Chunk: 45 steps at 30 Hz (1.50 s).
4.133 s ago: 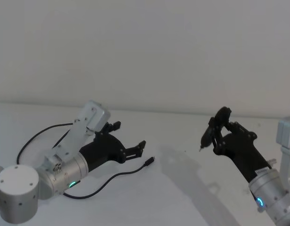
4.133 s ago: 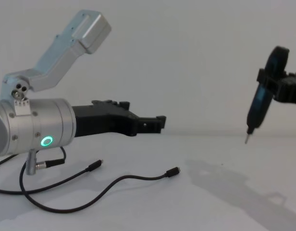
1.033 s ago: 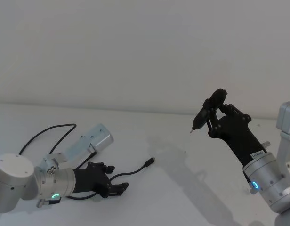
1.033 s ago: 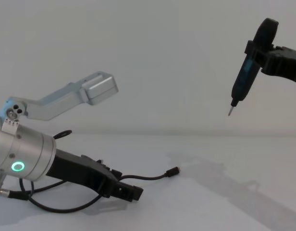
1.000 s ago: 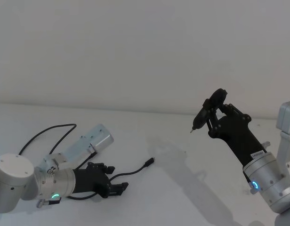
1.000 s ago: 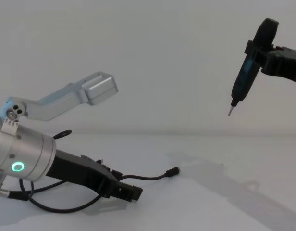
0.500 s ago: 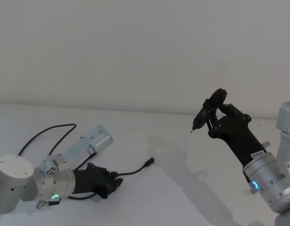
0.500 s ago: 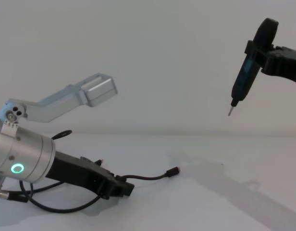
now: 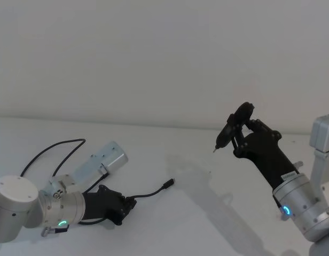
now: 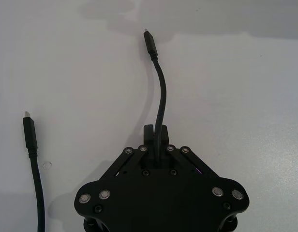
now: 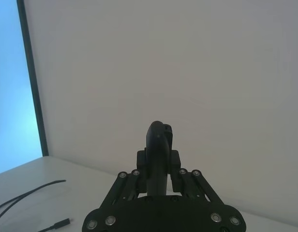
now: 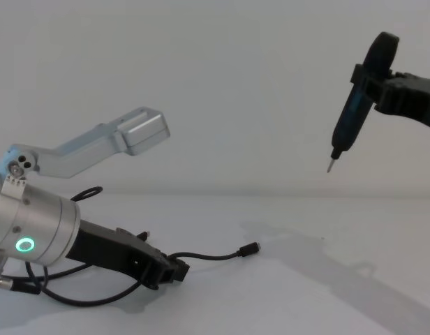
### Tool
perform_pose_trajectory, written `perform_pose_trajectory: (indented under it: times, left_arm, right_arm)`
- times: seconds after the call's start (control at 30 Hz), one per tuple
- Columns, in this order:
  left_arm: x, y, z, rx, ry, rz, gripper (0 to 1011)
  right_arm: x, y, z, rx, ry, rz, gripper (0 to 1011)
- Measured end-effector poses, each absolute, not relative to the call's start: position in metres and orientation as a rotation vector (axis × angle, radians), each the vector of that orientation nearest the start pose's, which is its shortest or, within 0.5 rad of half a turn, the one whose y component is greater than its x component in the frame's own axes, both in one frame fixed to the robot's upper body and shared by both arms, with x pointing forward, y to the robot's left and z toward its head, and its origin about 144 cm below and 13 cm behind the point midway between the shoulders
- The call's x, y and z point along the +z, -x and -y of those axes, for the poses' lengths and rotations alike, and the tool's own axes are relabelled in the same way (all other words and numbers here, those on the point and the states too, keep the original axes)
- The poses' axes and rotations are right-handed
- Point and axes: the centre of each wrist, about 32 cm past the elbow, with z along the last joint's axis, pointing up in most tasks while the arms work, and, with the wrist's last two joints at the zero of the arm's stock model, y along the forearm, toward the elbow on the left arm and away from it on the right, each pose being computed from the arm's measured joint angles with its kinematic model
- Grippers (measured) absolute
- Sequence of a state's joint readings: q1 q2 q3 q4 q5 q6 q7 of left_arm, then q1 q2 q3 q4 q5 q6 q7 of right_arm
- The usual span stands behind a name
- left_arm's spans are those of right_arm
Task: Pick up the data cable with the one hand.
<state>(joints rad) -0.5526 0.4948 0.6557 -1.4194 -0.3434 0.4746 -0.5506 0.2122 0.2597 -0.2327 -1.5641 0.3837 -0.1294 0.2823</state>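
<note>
**Head view.** Found left gripper (image 9: 127, 205) low on the white worktop (image 9: 196, 226), toward its near left corner, jaws clenched on the data cable (image 9: 149, 193). Traced the free run of cable from the fingers to a plug (image 9: 169, 184) lying flat, nearer the worktop's middle. Noted right gripper (image 9: 240, 127) raised well above the right side, grasping a dark pen-shaped tool (image 9: 223, 137), metal tip pointing down and leftward.

**Left wrist view.** Saw data cable (image 10: 162, 92) pinched between the closed fingers of left gripper (image 10: 155, 133), curving away over bare worktop (image 10: 236, 72) to the metal-tipped plug (image 10: 150, 43). Logged second plug end (image 10: 29, 135) lying flat, well apart from the first and clear of the gripper.

**Right wrist view.** Saw right gripper (image 11: 159, 162) closed around the tool (image 11: 159, 135). Spotted a plug of the cable (image 11: 61, 224) on the worktop (image 11: 23, 179) far below.

**Chest view.** Confirmed left gripper (image 12: 174, 271) down at worktop (image 12: 306, 300) level, gripping the cable (image 12: 208, 256); plug (image 12: 251, 248) resting just beyond. Placed right gripper (image 12: 372, 80) high at the right, tool (image 12: 346, 129) tip-down, well clear of the surface.
</note>
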Motion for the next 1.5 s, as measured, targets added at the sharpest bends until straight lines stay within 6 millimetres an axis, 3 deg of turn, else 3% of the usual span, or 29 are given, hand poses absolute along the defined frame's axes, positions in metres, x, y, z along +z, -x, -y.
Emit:
perform_pose_trajectory:
  times: [1.5]
  left_arm:
    - [1.232, -0.559, -0.22, 0.622, -0.543, -0.072, 48]
  right_arm:
    - [1.169, -0.539, 0.196, -0.982, -0.152, 0.048, 274]
